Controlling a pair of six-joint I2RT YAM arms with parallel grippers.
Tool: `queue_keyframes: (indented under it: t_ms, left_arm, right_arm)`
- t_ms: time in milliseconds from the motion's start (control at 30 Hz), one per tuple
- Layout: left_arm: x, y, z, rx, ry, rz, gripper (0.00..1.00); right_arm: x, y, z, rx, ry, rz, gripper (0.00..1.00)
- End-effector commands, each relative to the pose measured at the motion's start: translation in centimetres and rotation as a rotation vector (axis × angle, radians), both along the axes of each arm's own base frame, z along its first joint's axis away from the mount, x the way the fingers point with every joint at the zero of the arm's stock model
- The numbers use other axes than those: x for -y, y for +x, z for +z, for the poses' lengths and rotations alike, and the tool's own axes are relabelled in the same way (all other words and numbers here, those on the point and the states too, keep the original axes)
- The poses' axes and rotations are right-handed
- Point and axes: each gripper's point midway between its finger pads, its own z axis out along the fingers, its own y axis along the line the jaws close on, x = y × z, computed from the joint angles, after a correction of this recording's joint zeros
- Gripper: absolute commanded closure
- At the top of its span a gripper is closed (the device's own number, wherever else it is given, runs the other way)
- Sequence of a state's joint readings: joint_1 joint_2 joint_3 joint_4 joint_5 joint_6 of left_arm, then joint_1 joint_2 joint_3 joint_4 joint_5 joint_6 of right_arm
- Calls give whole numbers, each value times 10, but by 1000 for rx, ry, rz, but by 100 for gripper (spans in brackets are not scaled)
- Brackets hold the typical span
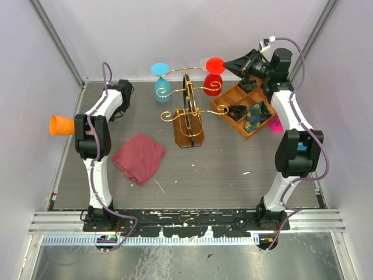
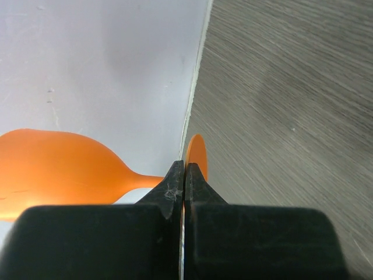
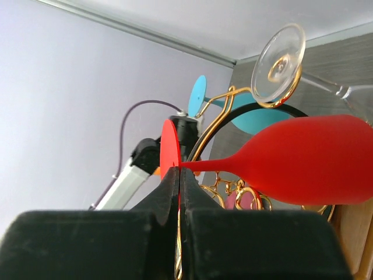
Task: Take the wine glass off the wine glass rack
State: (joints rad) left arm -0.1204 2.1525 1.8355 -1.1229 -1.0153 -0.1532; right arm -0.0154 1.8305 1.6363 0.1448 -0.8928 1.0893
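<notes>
The wine glass rack (image 1: 187, 119) stands mid-table, with gold wire arms, a dark hoop and a wooden base. A red wine glass (image 1: 213, 83) hangs bowl-down at its back right arm. My right gripper (image 1: 231, 64) is shut on its red foot (image 3: 169, 146); the red bowl (image 3: 309, 160) hangs below it. A blue glass (image 1: 162, 87) hangs on the back left arm. A clear glass (image 3: 278, 55) sits on a gold arm. My left gripper (image 1: 77, 124) is shut on the foot (image 2: 197, 154) of an orange glass (image 1: 58, 125) at the left wall.
A compartmented wooden tray (image 1: 245, 108) with small items lies right of the rack. A pink glass (image 1: 275, 125) shows behind the right arm. A red cloth (image 1: 139, 157) lies front left. Walls close in on the left, back and right.
</notes>
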Motion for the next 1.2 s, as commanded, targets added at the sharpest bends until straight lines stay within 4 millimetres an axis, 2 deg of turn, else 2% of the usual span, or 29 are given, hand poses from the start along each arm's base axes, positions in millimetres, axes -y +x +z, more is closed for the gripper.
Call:
queue_keyframes:
  t_ms: [0,67,233,333,500,700,833,1033,1167]
  left_arm:
    - [-3,-3,-21,-99,67,-6,100]
    - [-2,-1,-28,-117,88,-13,100]
    - [5,1,-61,-191,80,-29,100]
    - [11,3,-70,-206,99,-42,100]
    - [11,13,-78,-174,172,-30,100]
    - [5,24,-75,-85,295,6,100]
    - [4,33,-71,-14,341,28,100]
    - [8,40,-92,10,283,1,100]
    - [8,43,-96,-1,274,-10,100]
  right_arm:
    - [7,-10,47,148,26,46,99]
    - [12,-11,49,157,29,47,99]
    - [18,-12,54,166,46,57,99]
    - [18,-13,56,167,53,61,99]
    - [17,-15,57,170,75,77,99]
    - [17,-16,58,171,75,80,99]
    - [17,-13,52,156,76,82,99]
    - [18,-7,47,145,78,79,99]
    - [19,-6,45,141,77,75,99]
